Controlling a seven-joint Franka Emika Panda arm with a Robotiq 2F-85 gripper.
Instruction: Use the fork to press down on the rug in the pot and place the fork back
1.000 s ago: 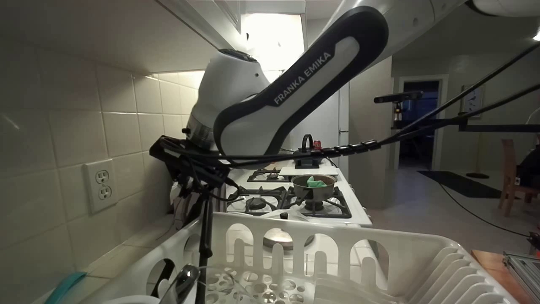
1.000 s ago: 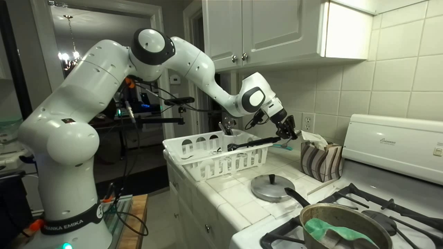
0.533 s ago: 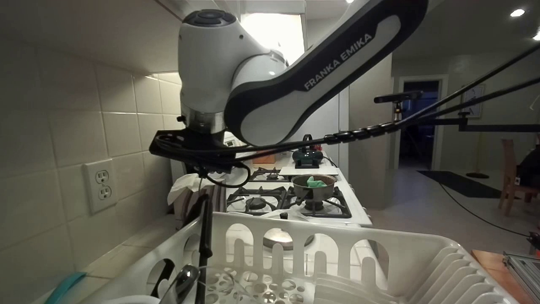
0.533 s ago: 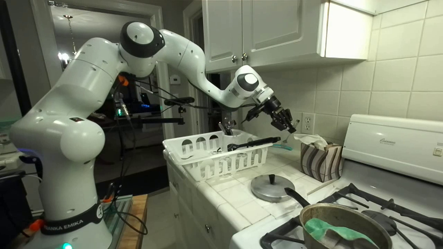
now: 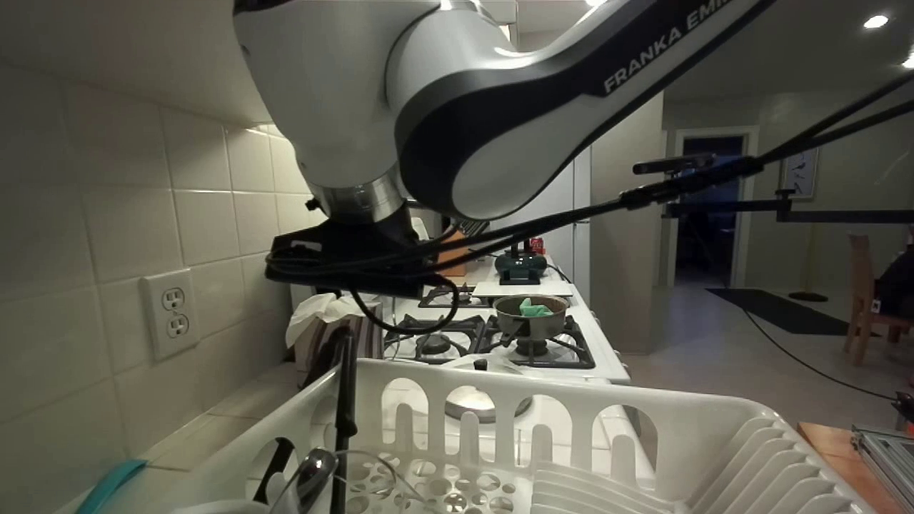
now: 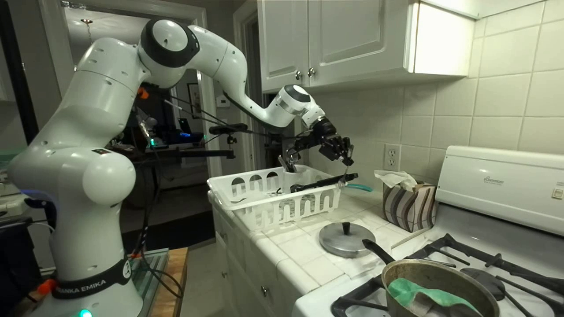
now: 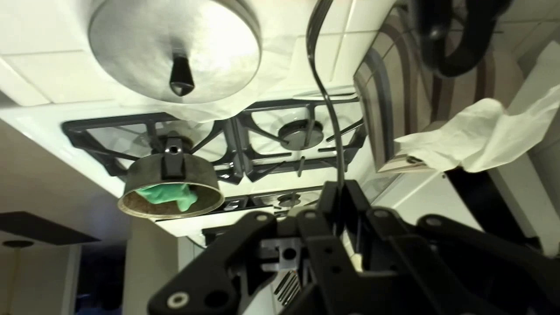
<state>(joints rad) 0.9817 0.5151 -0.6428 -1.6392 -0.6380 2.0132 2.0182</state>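
White, round-jointed robot arm (image 6: pixel 94 110), black cables (image 5: pixel 664 190); white-lettered black base band (image 6: pixel 94 284) at eight o'clock in an exterior view; black linkage gripper (image 7: pixel 342 192), round silvery screws (image 7: pixel 178 300).

1. Pot (image 6: pixel 454 275): one; handle (image 6: pixel 378 250), one.
2. Green rug (image 6: pixel 421 293): one.
3. Pot lid (image 6: pixel 347 243): one; lid knob (image 6: pixel 346 227), one.
4. Tool (image 7: pixel 340 190): one; fingers (image 7: pixel 358 201), two.
5. Fork (image 7: pixel 326 92), in the tool: one.
6. Robot arm (image 6: pixel 101 110): one.
7. White dish rack (image 5: pixel 583 421): one.
8. Striped tissue box (image 6: pixel 407 209): one.
9. White stove (image 6: pixel 506 189): one.
10. Wall outlet plate (image 5: pixel 170 314): one; sockets (image 5: pixel 173 298), two.
11. Upper cabinet doors (image 6: pixel 357 33), in an exterior view: two; their knobs (image 6: pixel 311 72), two.
12. Counter (image 6: pixel 304 264): one.
13. Wooden chair (image 5: pixel 860 300): one.
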